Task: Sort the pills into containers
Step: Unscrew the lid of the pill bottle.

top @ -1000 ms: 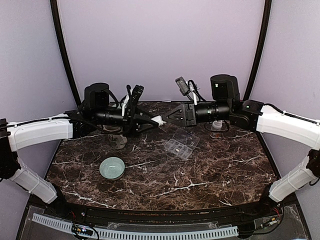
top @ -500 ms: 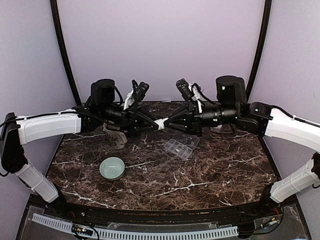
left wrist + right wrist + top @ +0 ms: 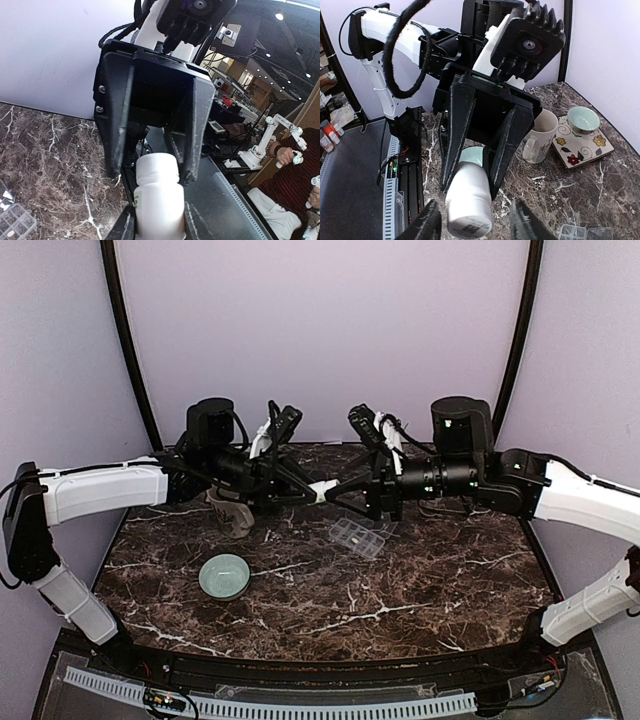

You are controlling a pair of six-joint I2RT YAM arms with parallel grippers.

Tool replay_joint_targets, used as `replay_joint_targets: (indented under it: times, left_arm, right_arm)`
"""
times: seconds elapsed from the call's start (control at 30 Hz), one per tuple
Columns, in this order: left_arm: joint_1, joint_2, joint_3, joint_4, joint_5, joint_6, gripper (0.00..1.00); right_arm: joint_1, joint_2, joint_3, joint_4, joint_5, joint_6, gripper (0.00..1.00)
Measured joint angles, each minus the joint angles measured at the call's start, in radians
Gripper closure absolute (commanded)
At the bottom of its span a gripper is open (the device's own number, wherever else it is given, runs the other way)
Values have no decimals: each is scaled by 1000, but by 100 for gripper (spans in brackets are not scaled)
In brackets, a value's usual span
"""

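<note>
My left gripper is shut on the body of a small white pill bottle and holds it level above the table's back middle. In the left wrist view my fingers press the bottle's sides. My right gripper faces it, open. Its fingers stand wide on either side of the bottle's near end without gripping it. The clear pill-organiser box lies on the table below, lid open. It also shows in the left wrist view and the right wrist view.
A pale green bowl sits at the front left. A cream mug stands under the left arm, beside a flowered saucer holding a second green bowl. The dark marble table ends at a black front rail.
Both arms have stayed near the middle. The right gripper has opened at the bottle held by the left gripper and now straddles its end.
</note>
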Motion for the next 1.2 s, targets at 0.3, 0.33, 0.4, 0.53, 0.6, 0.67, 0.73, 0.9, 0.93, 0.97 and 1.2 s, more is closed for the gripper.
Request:
replay_joint_targets:
  times: [0.3,0.33,0.4,0.53,0.6,0.67,0.73,0.9,0.93,0.97,1.2]
  left_arm:
    - [0,-26,2,-104,-91,136,99]
    - [0,-30,1,-106,-103,145,99]
    - [0,-43,-3,-109,-128,164,99]
    - [0,-82,-28,-108,-196,213,99]
    - [0,-103,-43,-108,-237,243,99]
    - [-2,-121,-58,-107,-278,275,99]
    - [-6,-137,-77,-105,-327,311,100]
    - [-26,-152,-102,-110,-426,392,100]
    - [-31,-152,-104,-110,-443,407,100]
    - [-35,-152,-105,-111,-458,419,100]
    - [-44,-152,-105,-111,-537,472,100]
  right_arm:
    - [-1,-8,-1,26,-1,84,35]
    - [-1,-9,-1,29,-2,92,35]
    - [-1,-13,-1,35,-1,119,35]
    - [-10,-14,-1,35,18,203,38]
    - [-29,-14,-1,36,23,277,40]
    - [-56,-14,-1,38,22,339,41]
    - [-83,-13,-1,43,21,398,42]
    - [-126,0,-1,61,-2,519,45]
    - [-130,7,0,61,-10,537,45]
    - [-132,18,3,61,-19,558,46]
    - [-135,69,10,55,-63,624,51]
